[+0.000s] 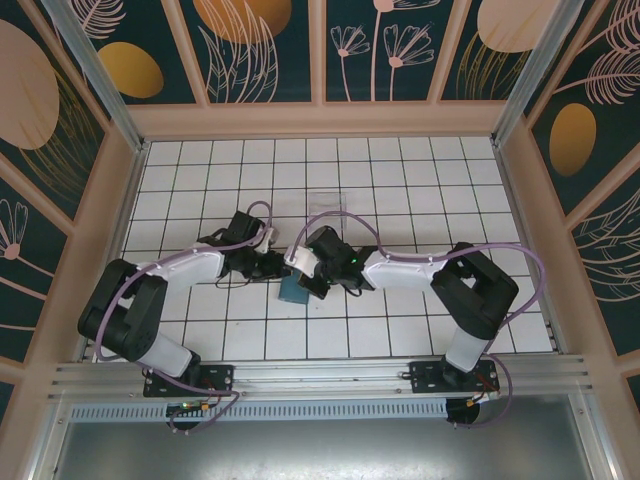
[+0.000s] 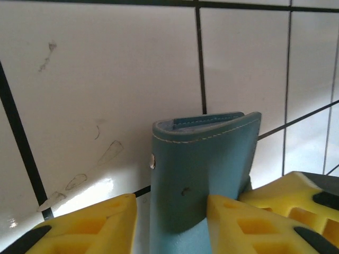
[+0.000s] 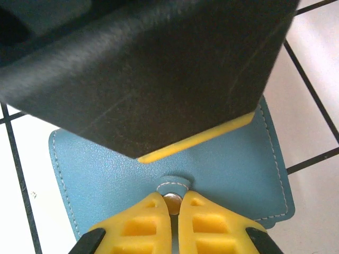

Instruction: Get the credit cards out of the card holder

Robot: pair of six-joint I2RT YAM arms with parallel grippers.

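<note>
**Pinched at the snap, straddled at the fold**

From above: near the middle of the white tiled floor point(image 1: 400, 180), the teal card holder point(image 1: 293, 291), right where the two arms meet. Approached from either side, with both wrists crowded close over it and much of it hidden beneath them. Farther back on the tiles, well apart, a faint clear tray point(image 1: 326, 200).

Through the right wrist camera: pinched on the small snap tab point(image 3: 174, 185) at the near edge of the card holder by the right gripper point(image 3: 173, 197). Yellow fingers drawn together, almost touching, with the metal snap point(image 3: 172, 202) just visible between them. Teal outer face toward the lens, pale stitching round the rim, white tile on both sides. Covered across the upper part by a dark block with a yellow edge point(image 3: 148, 74), too close and too blurred to name.

Through the left wrist camera: straddled by the left gripper point(image 2: 170, 200), jaws apart. Pressed against the card holder with the pad on the right of that view; parted from it by a thin sliver of tile on the other side. Not clamped, as far as can be seen. Two teal layers at the far end, with a narrow slit between. Whether lying flat or lifted at that end, hard to tell
</note>
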